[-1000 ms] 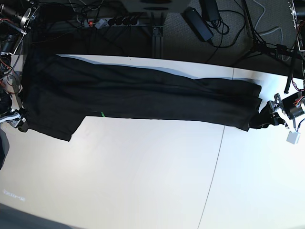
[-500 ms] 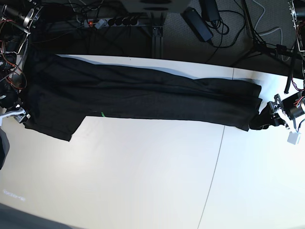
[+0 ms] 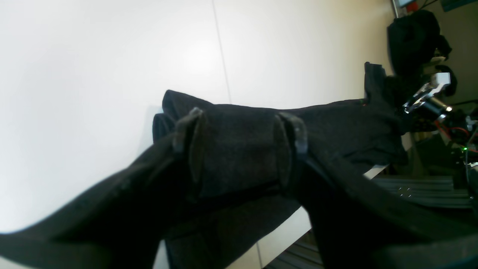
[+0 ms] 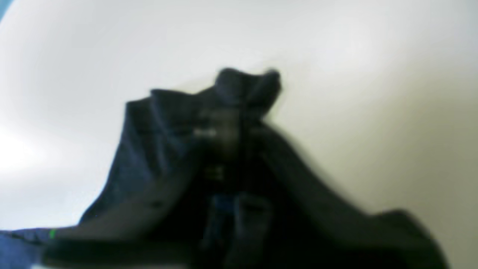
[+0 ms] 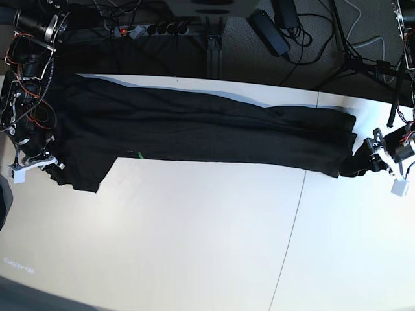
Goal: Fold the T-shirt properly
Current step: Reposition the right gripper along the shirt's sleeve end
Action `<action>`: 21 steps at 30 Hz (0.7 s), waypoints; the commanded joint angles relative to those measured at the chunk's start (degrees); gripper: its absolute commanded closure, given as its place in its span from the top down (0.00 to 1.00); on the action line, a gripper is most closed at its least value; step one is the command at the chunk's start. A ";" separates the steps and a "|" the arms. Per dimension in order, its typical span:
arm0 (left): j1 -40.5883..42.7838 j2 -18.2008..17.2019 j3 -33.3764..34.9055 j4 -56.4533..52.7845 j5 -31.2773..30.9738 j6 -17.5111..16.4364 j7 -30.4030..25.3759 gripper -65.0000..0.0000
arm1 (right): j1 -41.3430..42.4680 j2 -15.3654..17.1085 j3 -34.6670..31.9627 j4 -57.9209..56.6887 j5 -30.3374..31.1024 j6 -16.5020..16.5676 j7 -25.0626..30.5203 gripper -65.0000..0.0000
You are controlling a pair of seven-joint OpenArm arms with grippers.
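Observation:
The black T-shirt [image 5: 194, 129] lies as a long narrow strip across the far part of the white table [image 5: 194, 246]. A speck of green print [image 5: 140, 154] shows at its near edge. At the strip's right end, my left gripper [image 5: 363, 162] has its fingers [image 3: 188, 138] part open around a thick bunch of the T-shirt [image 3: 336, 123], which fills the gap. My right gripper [image 5: 48, 163] is at the left end. In the blurred right wrist view my right gripper [image 4: 227, 123] is shut on a raised peak of the T-shirt [image 4: 157, 149].
A seam [image 5: 295, 227] runs down the table right of centre. Behind the far edge hang a power strip [image 5: 155, 29], a black adapter [image 5: 269, 29] and cables. The right arm [image 3: 429, 101] shows at the far end in the left wrist view.
My right gripper has moved in from the table's left edge onto the shirt's left end and shut on it. The near-left corner has been drawn inward. The left arm has not moved.

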 commanded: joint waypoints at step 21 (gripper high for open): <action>-0.74 -1.44 -0.50 1.33 -3.23 -0.93 0.48 0.50 | -18.73 2.03 0.26 42.07 9.75 4.09 -12.55 0.00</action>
